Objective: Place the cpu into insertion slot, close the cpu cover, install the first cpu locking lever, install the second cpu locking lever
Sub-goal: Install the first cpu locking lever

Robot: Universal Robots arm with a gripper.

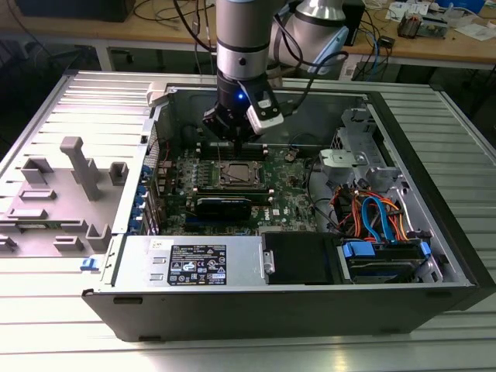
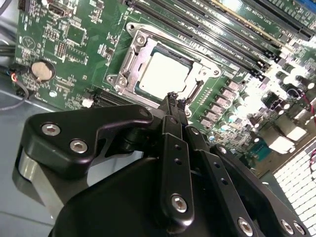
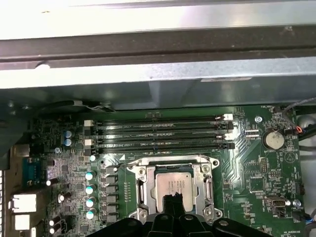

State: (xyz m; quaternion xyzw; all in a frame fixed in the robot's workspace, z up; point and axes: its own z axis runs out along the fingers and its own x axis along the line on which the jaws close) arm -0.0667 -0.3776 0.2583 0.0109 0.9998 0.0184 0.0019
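Your gripper (image 2: 175,98) has its fingers pinched together on nothing, tips parked right over the near edge of the cpu (image 2: 165,74), so to me it looks set up to push something, not grab. The cpu lies flat in the insertion slot (image 2: 195,89) around mid-board (image 2: 64,54), with the cpu cover (image 2: 139,58) down around it. The memory slots (image 2: 212,34) run just past that, toward the board's far edge.

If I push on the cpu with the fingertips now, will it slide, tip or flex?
Probably no slide or tip: the cpu lies flat, framed on all sides by the cpu cover. It looks like a thin rigid plate, so flex seems unlikely. Its smooth metal top may let the gripper, near its edge, skid.
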